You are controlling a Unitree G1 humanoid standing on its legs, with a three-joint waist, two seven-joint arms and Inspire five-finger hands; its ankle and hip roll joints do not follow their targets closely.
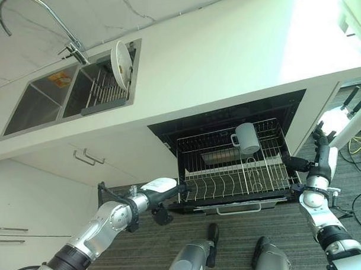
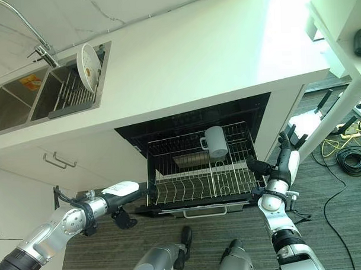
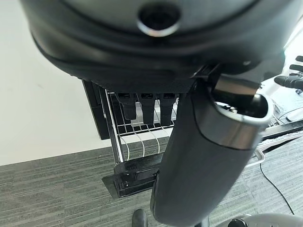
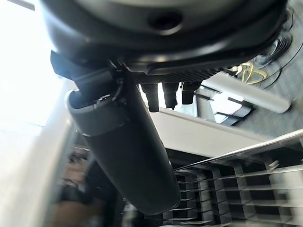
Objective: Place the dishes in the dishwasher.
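Sink (image 1: 34,104) far left in the counter (image 1: 225,56), 2 basins, tap (image 1: 70,44) behind it. 1 white plate (image 1: 122,65) stands on edge in the drying rack (image 1: 105,90) in the right basin, so it's not in the dishwasher yet. Below the counter, cabinet doors with 2 handles (image 1: 88,156). Left hand (image 1: 160,186) reaches to the left front corner of the pulled-out rack (image 1: 235,180); its wrist view shows the fingers (image 3: 147,106) straight, tips at the rack wires, thumb alongside, nothing gripped. Hand is loose and extended, not clamped. Dishwasher (image 1: 227,118) sits open under the counter, dark cavity behind. Rack is out over the grey floor, plate tines in rows along the front, bar handle (image 1: 238,208) on the front edge. 1 white mug (image 1: 247,138) with a handle sits toward the back of the rack, right of centre. Right hand (image 2: 286,152) is just beside the rack's right front corner, fingers pointing up and spread, thumb toward the rack; holds nothing. Can't tell if the thumb touches the wire.
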